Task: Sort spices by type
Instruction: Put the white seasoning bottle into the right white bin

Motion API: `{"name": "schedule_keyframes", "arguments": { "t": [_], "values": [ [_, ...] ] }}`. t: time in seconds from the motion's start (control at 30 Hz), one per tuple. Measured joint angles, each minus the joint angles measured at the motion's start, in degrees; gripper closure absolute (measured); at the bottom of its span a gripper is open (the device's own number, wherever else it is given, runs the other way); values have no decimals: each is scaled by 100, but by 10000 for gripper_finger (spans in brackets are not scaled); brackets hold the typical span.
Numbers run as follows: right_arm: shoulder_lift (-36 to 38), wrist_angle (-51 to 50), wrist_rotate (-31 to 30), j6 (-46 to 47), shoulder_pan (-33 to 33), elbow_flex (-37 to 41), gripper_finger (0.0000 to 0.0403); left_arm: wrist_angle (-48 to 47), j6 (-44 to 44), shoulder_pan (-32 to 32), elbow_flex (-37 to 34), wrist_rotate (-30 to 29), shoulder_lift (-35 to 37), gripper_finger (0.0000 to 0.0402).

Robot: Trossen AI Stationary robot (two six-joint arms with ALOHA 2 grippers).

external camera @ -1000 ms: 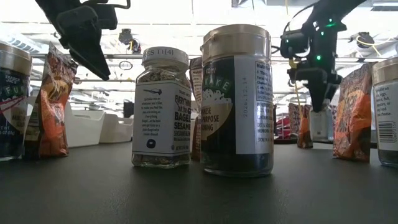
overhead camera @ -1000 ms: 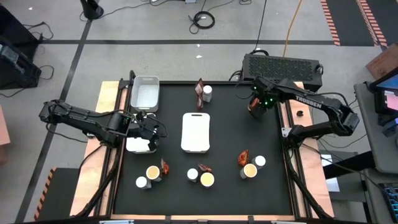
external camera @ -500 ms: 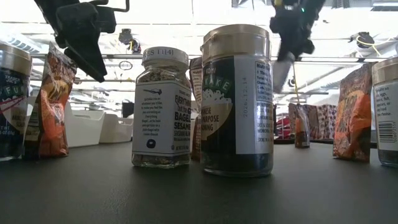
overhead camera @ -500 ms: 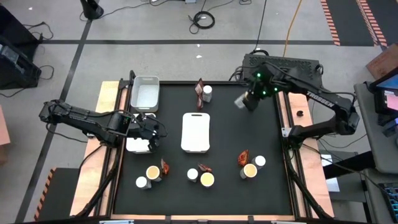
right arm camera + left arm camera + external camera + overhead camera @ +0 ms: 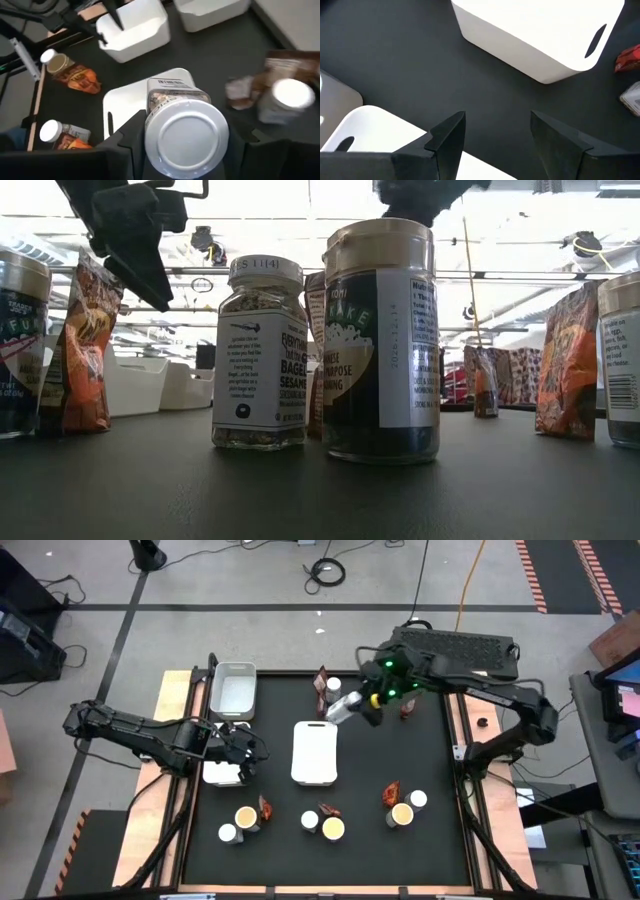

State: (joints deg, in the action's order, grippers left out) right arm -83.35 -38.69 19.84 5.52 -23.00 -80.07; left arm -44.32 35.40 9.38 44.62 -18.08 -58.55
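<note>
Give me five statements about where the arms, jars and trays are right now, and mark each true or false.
1. The right end effector holds a white-capped jar. True.
2. That jar rests on the table. False: it is in the air, near the far edge of the middle tray.
3. The left end effector is open and empty. True.
4. The left end effector is over the middle tray. False: it is over the white tray at the table's left.
5. The far-left tray holds a packet. False: it looks empty.
</note>
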Motion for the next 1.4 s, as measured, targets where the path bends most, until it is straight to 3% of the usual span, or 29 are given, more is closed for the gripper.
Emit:
{"name": "schedule_keyframes", "arguments": {
  "t": [0.3,0.63,1.2,1.4],
  "values": [
    [-971,62,153,-104,277,-480,257,136,-469,-260,61,-152,-1,175],
    [-1885,-826,100,-585,591,-1398,257,193,-733,-512,59,-152,-1,175],
    [-2786,-764,-580,-1221,1089,-1458,257,241,-733,-521,59,-152,-1,175],
    [-2981,-830,-1114,-1267,1146,-1458,257,350,-776,-520,59,-150,-1,175]
  ]
}}
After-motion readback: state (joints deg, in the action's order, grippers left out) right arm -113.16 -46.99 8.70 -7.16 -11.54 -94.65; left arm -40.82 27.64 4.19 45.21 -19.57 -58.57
